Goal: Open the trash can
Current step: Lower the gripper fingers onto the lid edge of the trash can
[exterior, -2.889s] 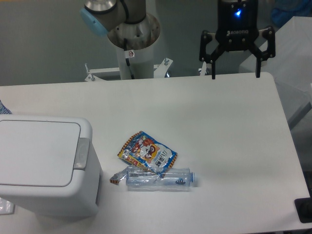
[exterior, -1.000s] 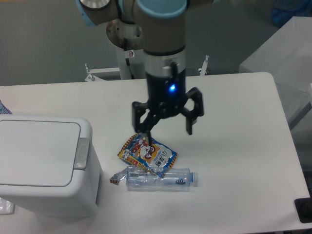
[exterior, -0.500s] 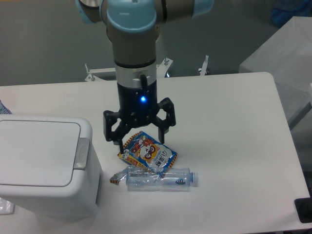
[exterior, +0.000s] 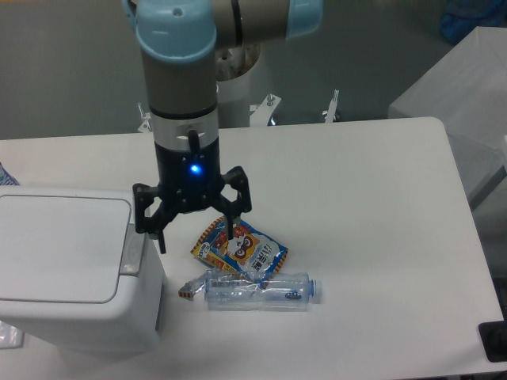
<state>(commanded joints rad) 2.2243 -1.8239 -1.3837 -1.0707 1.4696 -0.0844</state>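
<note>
Trash can [exterior: 67,269] at lower left, lid flat and closed; nothing opened yet. Hand [exterior: 195,233] spread, empty, beside its grey latch [exterior: 132,248], not pressing.

The arm [exterior: 184,75] is a grey metal tube with light-blue plastic joint caps and a silver wrist ring. Its black tool [exterior: 196,241] has a glowing blue light and two black, angular, linked fingers [exterior: 234,227].
</note>
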